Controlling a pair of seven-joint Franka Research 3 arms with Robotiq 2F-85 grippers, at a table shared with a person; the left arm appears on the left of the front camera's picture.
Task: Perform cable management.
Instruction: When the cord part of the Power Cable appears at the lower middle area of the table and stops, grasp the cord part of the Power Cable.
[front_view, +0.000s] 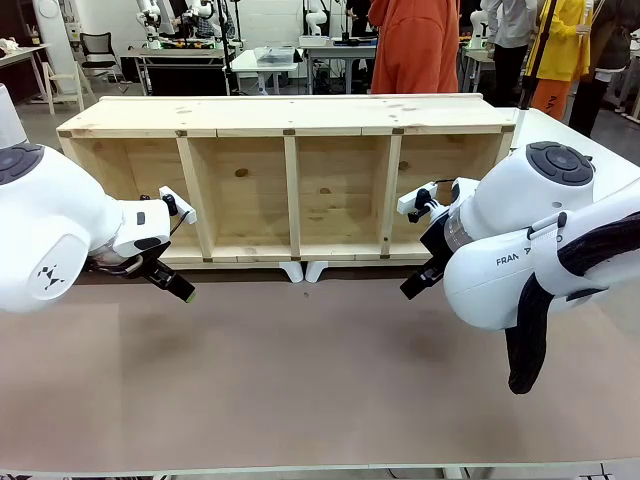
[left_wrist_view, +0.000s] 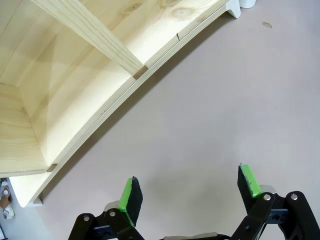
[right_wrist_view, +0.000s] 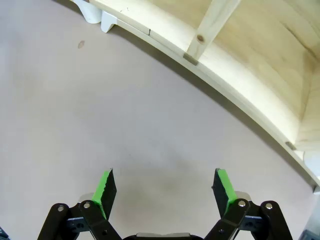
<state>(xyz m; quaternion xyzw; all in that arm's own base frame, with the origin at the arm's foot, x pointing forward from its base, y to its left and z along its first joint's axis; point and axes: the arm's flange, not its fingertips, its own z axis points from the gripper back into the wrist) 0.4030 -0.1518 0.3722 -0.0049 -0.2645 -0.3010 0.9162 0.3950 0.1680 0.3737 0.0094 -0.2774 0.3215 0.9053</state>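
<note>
left pincer (left_wrist_view: 190, 186): jaws wide apart, green pads (left_wrist_view: 131, 197) facing each other with nothing between them; it hangs tilted down, well above the table (left_wrist_view: 215, 115).
ahead of the left pincer: plain brown table surface; past that, the front lip of the wooden shelf (front_view: 290, 130), with one upright divider (left_wrist_view: 95, 35) meeting the lip.
shelf: it lies on its long side beyond both pincers and spans the gap between them. Its four open bays face the robot, and the white feet (front_view: 303, 270) sit under the middle of its front edge.
right pincer (right_wrist_view: 164, 184): also spread to its full width and holding nothing; it hangs tilted down over the table, near the shelf's front edge.
ahead of the right pincer: plain brown table surface, then the shelf lip running across to its far right.
cable: its whereabouts cannot be told; the table in front of each pincer is plain surface.
person (front_view: 415, 45): stands beyond the shelf, well away from both pincers, hands hidden.
step in hand: judged to be the ready stance, with no grasp begun.
next move calls for: finding the cord first, then bringing one pincer down across it so the pads close on the thin line. The other pincer stays free to take up slack, and both must keep clear of the shelf lip.
</note>
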